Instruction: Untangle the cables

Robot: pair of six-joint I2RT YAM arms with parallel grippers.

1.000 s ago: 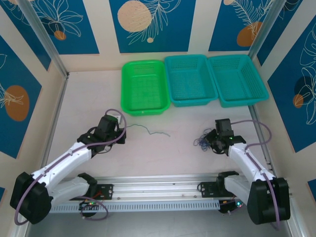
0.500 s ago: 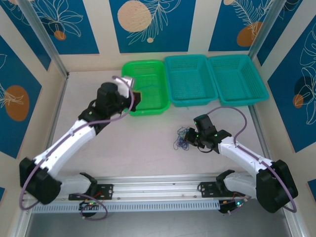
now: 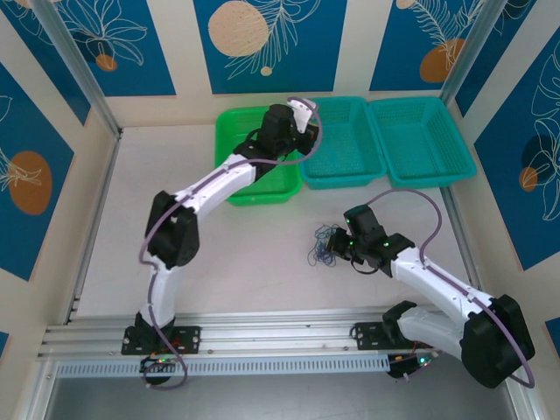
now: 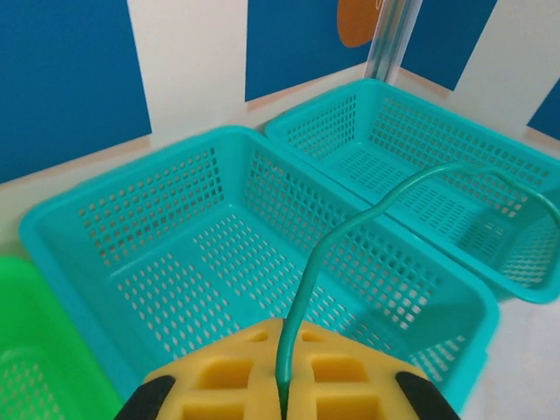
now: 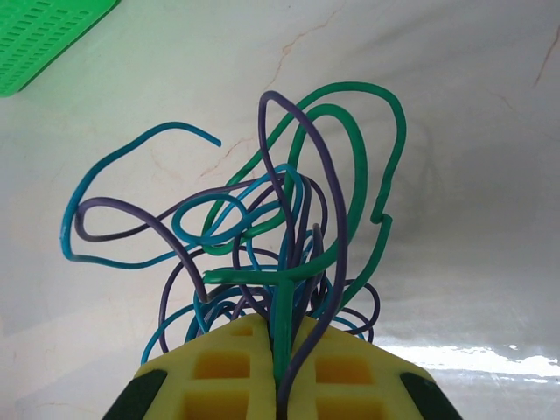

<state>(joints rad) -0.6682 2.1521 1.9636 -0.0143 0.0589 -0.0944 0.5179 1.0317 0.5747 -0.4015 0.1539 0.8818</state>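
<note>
My left gripper [image 3: 301,121] hangs over the left edge of the middle teal basket [image 3: 337,144]. Its yellow pads are shut on a single teal cable [image 4: 350,232], which arches up from the left gripper [image 4: 282,331] and curves right above the basket's floor. Right of the table's centre, my right gripper [image 3: 346,246] is shut on a tangle of cables [image 3: 325,245]. In the right wrist view the tangle [image 5: 280,223] is several teal, blue and purple loops fanning out from the right gripper [image 5: 282,328] just above the white table.
Three baskets stand in a row at the back: a green basket [image 3: 254,153], the middle teal one [image 4: 131,219] and a right teal basket [image 3: 422,140]. The green basket's corner [image 5: 44,35] lies beyond the tangle. Metal posts frame the table's sides.
My left arm has swung from the table's left, past the green basket, to the middle teal basket with its cable. The right gripper dragged the tangle left, then held still.
</note>
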